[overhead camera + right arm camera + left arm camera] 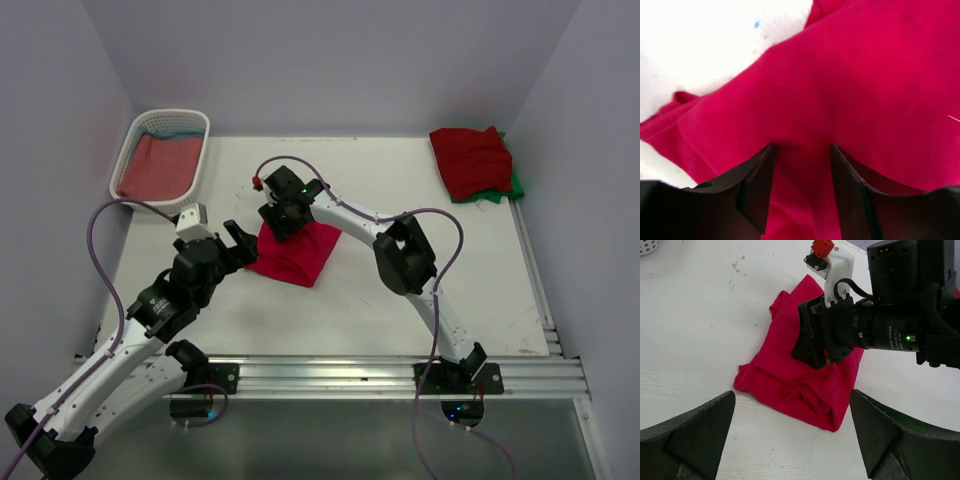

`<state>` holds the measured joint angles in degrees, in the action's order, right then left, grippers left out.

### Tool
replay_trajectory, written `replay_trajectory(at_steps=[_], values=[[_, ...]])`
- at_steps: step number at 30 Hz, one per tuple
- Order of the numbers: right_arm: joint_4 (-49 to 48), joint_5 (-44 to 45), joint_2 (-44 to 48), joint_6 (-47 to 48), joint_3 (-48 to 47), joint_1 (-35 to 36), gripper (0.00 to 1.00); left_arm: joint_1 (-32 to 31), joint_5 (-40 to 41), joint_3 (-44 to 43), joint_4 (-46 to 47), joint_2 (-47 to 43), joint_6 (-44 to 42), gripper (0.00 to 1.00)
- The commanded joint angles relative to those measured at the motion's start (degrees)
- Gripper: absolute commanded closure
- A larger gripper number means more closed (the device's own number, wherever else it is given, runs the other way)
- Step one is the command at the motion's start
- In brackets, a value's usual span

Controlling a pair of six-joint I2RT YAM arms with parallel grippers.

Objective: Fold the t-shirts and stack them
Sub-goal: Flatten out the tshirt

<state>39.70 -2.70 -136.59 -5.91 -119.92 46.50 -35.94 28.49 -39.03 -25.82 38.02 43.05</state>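
the crimson t-shirt (300,262) lay folded mid-table, its long axis roughly crosswise. the right gripper (802,150) pressed straight down on its far part, fingers narrowed around a ridge of cloth, perhaps not yet pinched. the left gripper (236,243) hung wide open just beside the left edge.

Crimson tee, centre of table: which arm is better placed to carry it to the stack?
Right. Its jaws are down on the crimson tee, cloth between them, and the stack lies on its side. Left jaws stand wide open beside the tee.
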Motion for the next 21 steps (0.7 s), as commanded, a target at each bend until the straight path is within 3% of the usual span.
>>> replay_trajectory(at_steps=[1,4,5,6,9,21], values=[[3.72,1.99,-0.43,1.34,-1.38,0.17,0.49,0.44,-0.01,0.70,0.60,-0.93,1.69,0.00],[2.40,2.00,0.19,0.82,1.17,0.17,0.71,0.52,-0.01,0.97,0.51,-1.19,1.86,0.00],[2.22,2.00,0.36,0.38,1.70,0.17,0.96,0.52,-0.01,1.06,0.51,-1.46,1.95,0.00],[1.87,1.91,0.71,0.11,2.14,0.17,1.00,0.44,-0.10,1.14,0.34,-1.54,1.95,0.00],[0.04,1.64,4.57,-0.76,5.30,0.17,1.00,0.44,-0.01,1.32,0.07,-1.72,2.04,0.00],[-15.45,11.92,37.42,-6.65,34.12,0.17,1.00,0.44,-1.76,5.80,5.33,3.19,0.73,0.00]])
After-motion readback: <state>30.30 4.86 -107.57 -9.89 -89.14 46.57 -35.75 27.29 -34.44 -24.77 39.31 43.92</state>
